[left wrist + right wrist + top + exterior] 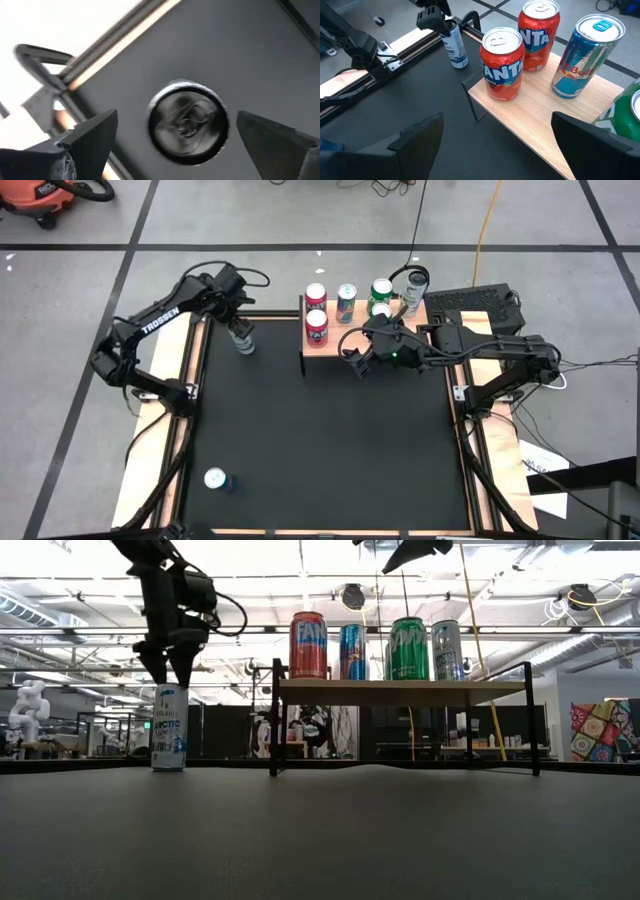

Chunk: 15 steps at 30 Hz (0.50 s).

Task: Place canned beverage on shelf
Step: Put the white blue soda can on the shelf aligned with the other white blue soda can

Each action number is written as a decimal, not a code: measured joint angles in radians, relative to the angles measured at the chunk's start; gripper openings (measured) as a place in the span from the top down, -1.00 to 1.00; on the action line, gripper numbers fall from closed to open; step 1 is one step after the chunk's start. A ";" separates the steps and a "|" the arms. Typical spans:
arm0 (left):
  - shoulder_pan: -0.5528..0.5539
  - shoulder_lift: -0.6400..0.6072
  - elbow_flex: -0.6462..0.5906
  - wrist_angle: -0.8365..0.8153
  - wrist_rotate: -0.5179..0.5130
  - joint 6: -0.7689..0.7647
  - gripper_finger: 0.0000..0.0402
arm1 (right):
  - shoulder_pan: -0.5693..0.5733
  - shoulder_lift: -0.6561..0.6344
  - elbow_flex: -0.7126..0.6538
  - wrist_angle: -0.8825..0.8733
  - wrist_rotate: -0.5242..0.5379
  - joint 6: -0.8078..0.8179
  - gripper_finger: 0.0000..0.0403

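A slim white-and-blue can (168,730) stands upright on the black table, left of the shelf (400,691). My left gripper (170,675) hangs right above it, pointing steeply down. It is open, and in the left wrist view the can's top (187,122) shows between the two fingers, untouched. The shelf (335,335) at the far middle carries two red cans (502,62), a blue one (587,52), two green ones (408,648) and a silver one (447,650). My right gripper (358,365) waits open in the air at the shelf's near edge (530,115).
Another can (216,479) sits near the table's near left corner. Wooden rails (185,380) run along the table's left and right edges. The black mat in front of the shelf (330,440) is bare.
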<state>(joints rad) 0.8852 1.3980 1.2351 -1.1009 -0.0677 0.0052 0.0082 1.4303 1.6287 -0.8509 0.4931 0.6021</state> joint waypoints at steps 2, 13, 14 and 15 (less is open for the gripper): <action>0.000 0.000 -0.018 0.020 0.016 0.000 -0.98 | 0.000 0.000 0.000 0.000 0.000 0.000 -0.77; -0.002 0.000 -0.072 0.047 0.030 0.001 -0.56 | 0.000 0.000 0.000 -0.015 0.000 0.023 -0.77; -0.002 0.000 -0.078 0.048 0.030 0.001 -0.50 | 0.000 0.000 0.000 -0.016 0.000 0.023 -0.77; -0.002 0.000 -0.082 0.049 0.030 0.004 -0.44 | 0.000 0.000 0.000 -0.016 0.000 0.023 -0.77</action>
<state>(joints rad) 0.8837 1.3983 1.1530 -1.0524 -0.0377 0.0090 0.0082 1.4303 1.6287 -0.8665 0.4931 0.6254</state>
